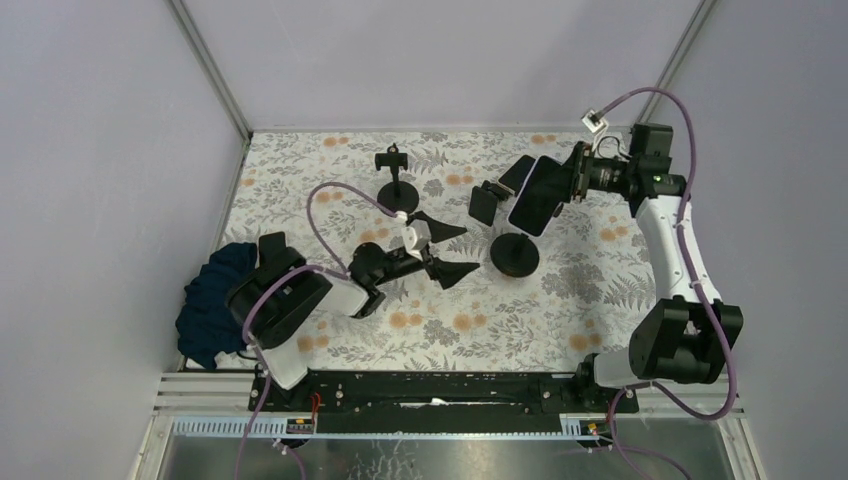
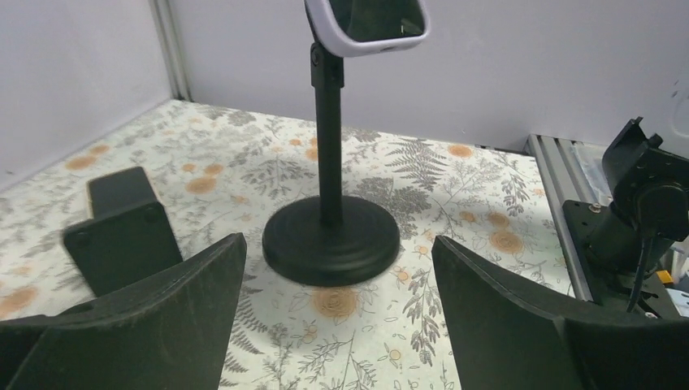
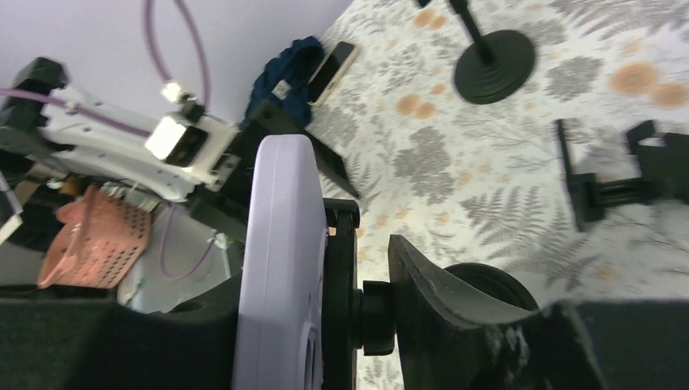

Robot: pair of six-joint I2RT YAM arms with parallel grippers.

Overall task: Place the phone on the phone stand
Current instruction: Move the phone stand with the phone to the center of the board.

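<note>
- Two arms reach over a flower-patterned counter (image 1: 560, 320), one from each near corner.
- Left gripper (image 1: 472, 250): jaws spread wide, nothing between them. It sits well above the middle of the counter and faces the phone stand (image 2: 329, 236). It does not touch the stand.
- Right gripper (image 3: 317, 268): closed on the phone (image 3: 280, 244), with one finger on each side of it. It is held high over the far right part of the counter.
- Phone: in a pale lilac case, raised off the counter at the top of the stand's pole. In the right wrist view its back lies against the black holder at the pole's head. Whether the holder has clamped the phone cannot be told.
- Phone stand: a round black base lifted off the counter with a thin black pole standing upright. The base lies just to the right of the left gripper's fingertips.
- Black bracket (image 1: 483, 204): stands on the counter near the stand's base, on its far side.
- Second stand (image 1: 397, 183): smaller, upright, well apart toward the far left of the counter.
- Blue cloth (image 1: 208, 300): bunched at the counter's left edge, beside the left arm.
</note>
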